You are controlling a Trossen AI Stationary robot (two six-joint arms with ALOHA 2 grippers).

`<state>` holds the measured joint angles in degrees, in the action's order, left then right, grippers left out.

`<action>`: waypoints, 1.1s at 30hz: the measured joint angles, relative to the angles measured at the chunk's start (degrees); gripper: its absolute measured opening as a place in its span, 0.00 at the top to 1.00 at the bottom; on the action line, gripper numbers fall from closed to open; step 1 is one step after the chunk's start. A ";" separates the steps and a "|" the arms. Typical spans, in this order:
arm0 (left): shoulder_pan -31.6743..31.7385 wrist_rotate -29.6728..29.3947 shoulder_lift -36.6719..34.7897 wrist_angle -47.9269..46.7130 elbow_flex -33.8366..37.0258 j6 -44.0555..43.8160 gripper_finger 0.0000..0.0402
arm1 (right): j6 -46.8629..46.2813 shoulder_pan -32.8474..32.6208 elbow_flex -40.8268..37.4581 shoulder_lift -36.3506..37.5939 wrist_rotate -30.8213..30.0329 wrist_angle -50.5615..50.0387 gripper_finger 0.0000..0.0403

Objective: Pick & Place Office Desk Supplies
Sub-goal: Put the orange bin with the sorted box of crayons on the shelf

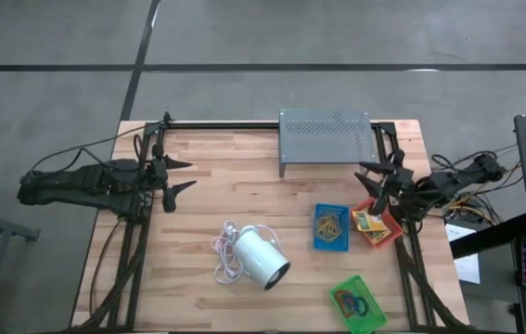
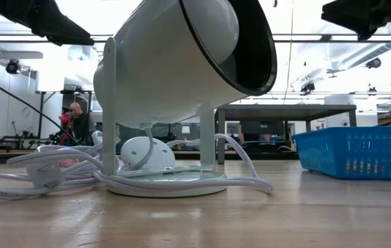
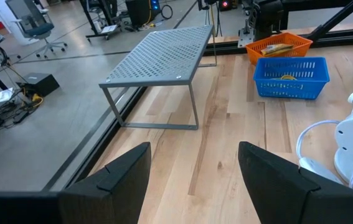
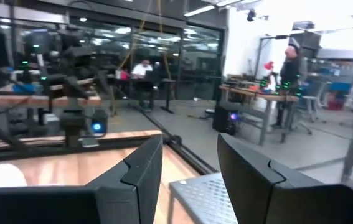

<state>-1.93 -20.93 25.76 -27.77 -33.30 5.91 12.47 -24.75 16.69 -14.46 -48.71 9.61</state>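
Note:
Three small trays sit on the table's right half. The blue tray (image 1: 330, 227) holds tan rubber bands, the red tray (image 1: 377, 224) holds yellow-orange boxes, and the green tray (image 1: 357, 301) near the front edge holds red and blue loops. My right gripper (image 1: 366, 182) hangs open above the table, just beyond the red tray and beside the grey stand, with nothing between its fingers (image 4: 137, 174). My left gripper (image 1: 186, 175) waits open at the table's left side, raised, and it too is empty (image 3: 192, 168).
A grey perforated metal stand (image 1: 327, 139) stands at the far edge, right of the middle. A big white cylinder (image 1: 261, 257) with a coiled white cord (image 1: 225, 250) lies at the front middle. Bare wood lies between my left gripper and the trays. People show in the room behind.

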 joint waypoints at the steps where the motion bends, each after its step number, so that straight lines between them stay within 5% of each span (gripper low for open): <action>1: 0.02 0.00 -0.02 0.00 0.00 0.00 0.39 | 0.23 0.00 -0.10 0.64 -0.54 -0.06 0.62; 21: 0.01 0.00 0.00 0.00 0.00 0.00 0.39 | -0.29 0.02 0.55 9.90 -16.93 -2.93 0.64; 28: 0.01 0.00 0.00 0.00 0.00 0.00 0.39 | 2.98 0.00 -0.10 14.32 -10.29 -3.49 0.64; 33: 0.02 0.00 -0.02 0.00 0.00 0.00 0.39 | 3.94 -0.02 -1.37 14.39 -12.67 -3.91 0.64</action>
<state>-1.91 -20.93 25.74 -27.77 -33.30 5.91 16.40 -24.77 15.32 -0.08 -61.38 5.69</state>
